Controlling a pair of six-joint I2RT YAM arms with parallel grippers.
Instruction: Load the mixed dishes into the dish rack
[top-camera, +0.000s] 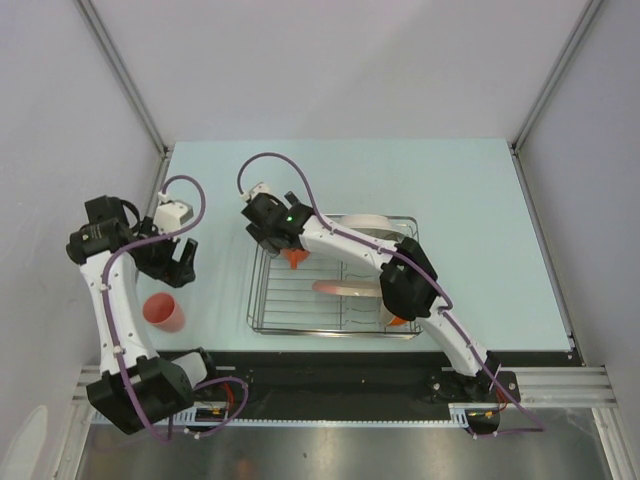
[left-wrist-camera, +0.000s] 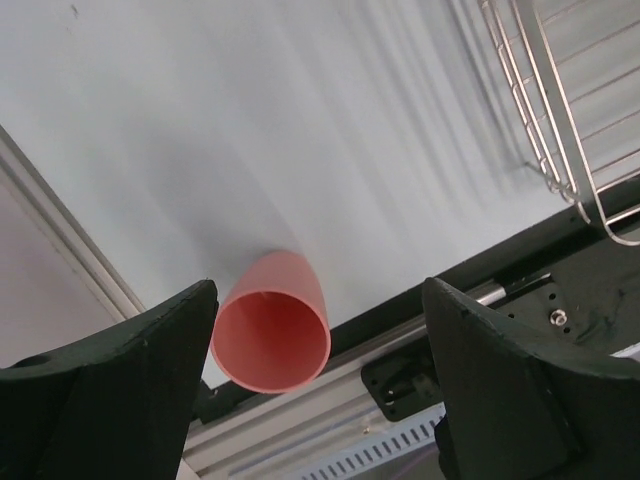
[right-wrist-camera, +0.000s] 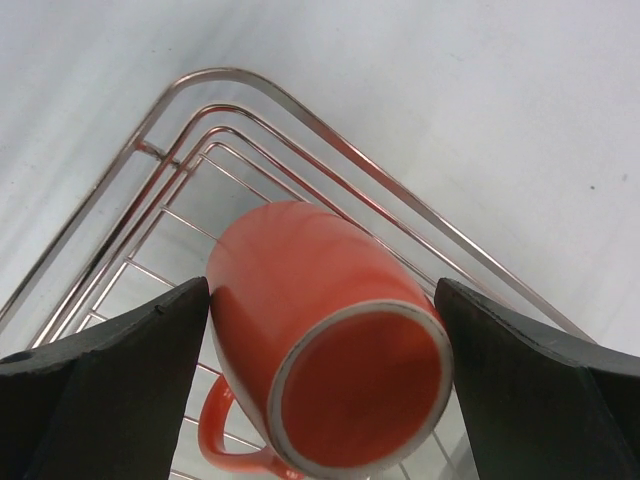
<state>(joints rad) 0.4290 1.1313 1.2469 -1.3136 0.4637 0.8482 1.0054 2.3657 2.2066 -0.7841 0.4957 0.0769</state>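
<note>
The small pink cup (top-camera: 163, 312) stands on the table at the left. In the left wrist view the small pink cup (left-wrist-camera: 270, 325) shows its open mouth. My left gripper (top-camera: 172, 262) hangs above and just beyond it, open and empty. My right gripper (top-camera: 291, 252) is open around the orange mug (right-wrist-camera: 320, 340), which rests in the far left corner of the chrome dish rack (top-camera: 262, 300), mouth toward the wrist, handle down. In the rack stand a white shallow bowl (top-camera: 372, 222), the pink-and-cream plate (top-camera: 345, 288) and an orange bowl (top-camera: 398, 321). The sage green bowl is out of view.
The rack's corner wires (right-wrist-camera: 250, 110) lie right under the mug. The black front rail (top-camera: 330, 355) runs along the table's near edge, close in front of the cup. The left wall frame (top-camera: 158, 180) stands beside the left arm.
</note>
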